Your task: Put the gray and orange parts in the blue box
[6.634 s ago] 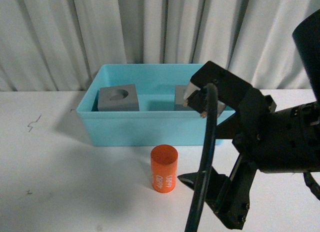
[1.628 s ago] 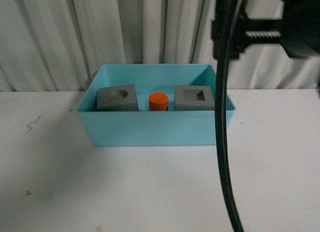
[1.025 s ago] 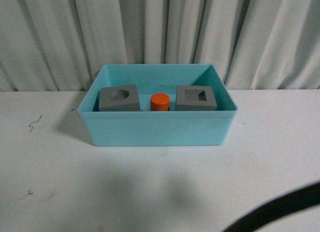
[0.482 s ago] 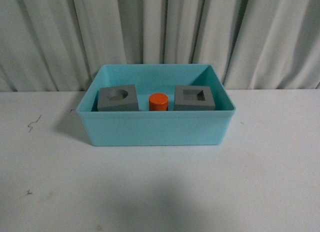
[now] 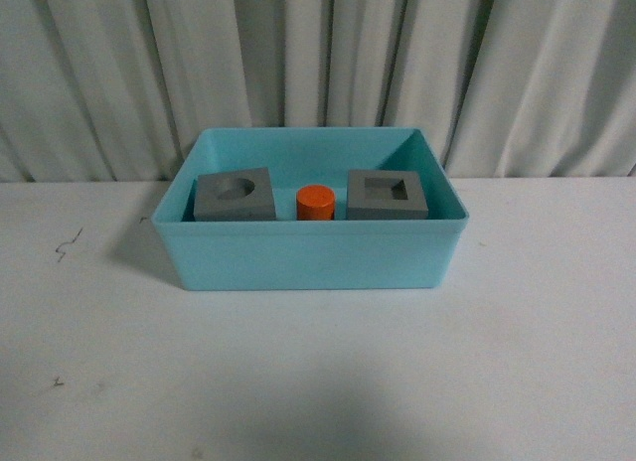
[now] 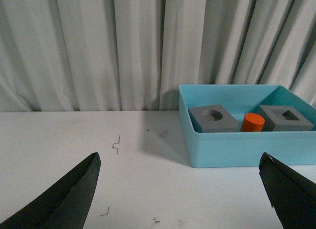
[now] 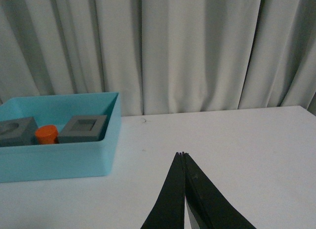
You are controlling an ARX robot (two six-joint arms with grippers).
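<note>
The blue box [image 5: 313, 252] is resting on the white worktop [image 5: 318, 372], with its long axis running left to right across the front view and its open top facing upward. All three parts are sitting inside it in a single row along that long axis, close behind the near wall. The gray cube with the round recess [image 5: 235, 196] is occupying the left end, its recess facing up. The orange cylinder [image 5: 316, 203] is standing upright in the middle, its long axis vertical and its flat end facing up; its sides are hidden behind the box wall, so any lettering cannot be read. The gray cube with the square recess [image 5: 388, 195] is occupying the right end, its recess also facing up. The cylinder is standing between the two cubes; whether it is touching either one cannot be told. Neither arm is appearing in the front view. In the left wrist view, the left tool [image 6: 180, 194] is hanging over bare worktop with its two dark fingers spread wide, holding nothing, well apart from the box. In the right wrist view, the right tool [image 7: 183, 154] is showing its fingertips pressed together, holding nothing, over bare worktop beside the box. A pleated curtain [image 5: 318, 64] is hanging behind the worktop.
</note>
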